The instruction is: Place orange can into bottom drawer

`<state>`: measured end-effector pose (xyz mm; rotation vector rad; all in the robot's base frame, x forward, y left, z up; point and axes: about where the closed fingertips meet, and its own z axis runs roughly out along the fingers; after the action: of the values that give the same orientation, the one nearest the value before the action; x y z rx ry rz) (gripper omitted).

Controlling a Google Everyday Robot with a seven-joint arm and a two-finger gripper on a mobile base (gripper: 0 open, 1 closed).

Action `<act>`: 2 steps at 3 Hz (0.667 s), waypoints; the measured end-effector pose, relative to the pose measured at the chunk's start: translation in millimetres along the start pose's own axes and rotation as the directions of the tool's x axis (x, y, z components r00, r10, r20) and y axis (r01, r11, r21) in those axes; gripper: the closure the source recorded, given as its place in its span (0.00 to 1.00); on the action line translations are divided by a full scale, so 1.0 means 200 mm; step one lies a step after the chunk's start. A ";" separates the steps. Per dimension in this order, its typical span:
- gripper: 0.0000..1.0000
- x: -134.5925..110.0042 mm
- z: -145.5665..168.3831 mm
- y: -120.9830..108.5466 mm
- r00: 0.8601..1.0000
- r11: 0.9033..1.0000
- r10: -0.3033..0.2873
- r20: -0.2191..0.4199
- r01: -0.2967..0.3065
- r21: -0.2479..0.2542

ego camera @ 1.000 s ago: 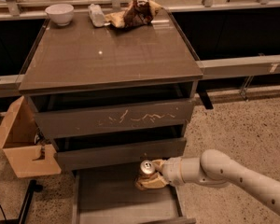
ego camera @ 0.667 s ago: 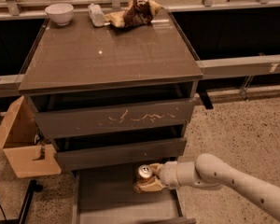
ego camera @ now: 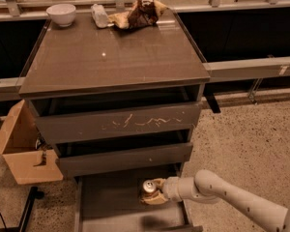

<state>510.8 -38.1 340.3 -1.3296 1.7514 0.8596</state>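
the tan fingers (ego camera: 159, 197) are closed around the orange can (ego camera: 149, 186), pinching its body from the sides so that only the silver top and a sliver of the wall show. the can stands upright, long axis vertical, top facing up. it sits right inside the gripper (ego camera: 152, 195), which comes in from the right on a pale arm (ego camera: 222, 195) lying nearly level.

the gripper and can hang over the right part of the open bottom drawer (ego camera: 106, 202), inside its walls and just in front of the narrower drawer front (ego camera: 125, 158) above. a dark blurred shadow lies on the drawer floor below and slightly ahead of the can, so i judge the can is held a little above the floor, not resting on it.

the move ahead turns on that one gap: the drawer floor lies straight down from the can, along its own axis. a short lowering and then a release should set it on its base.

above, the scratched drawer front (ego camera: 121, 123) sits closed. on the cabinet top (ego camera: 111, 62) a white bowl (ego camera: 61, 13) and a brown snack bag (ego camera: 140, 12) rest at the far edge, well apart from the work.
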 end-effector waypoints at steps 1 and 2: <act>1.00 0.19 0.10 -0.05 1.000 1.000 0.008 -0.011 -0.008 0.004; 1.00 0.37 0.19 -0.08 0.999 1.000 -0.003 -0.037 0.003 0.020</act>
<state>520.3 -43.5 256.0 -1.3425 1.7816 0.8184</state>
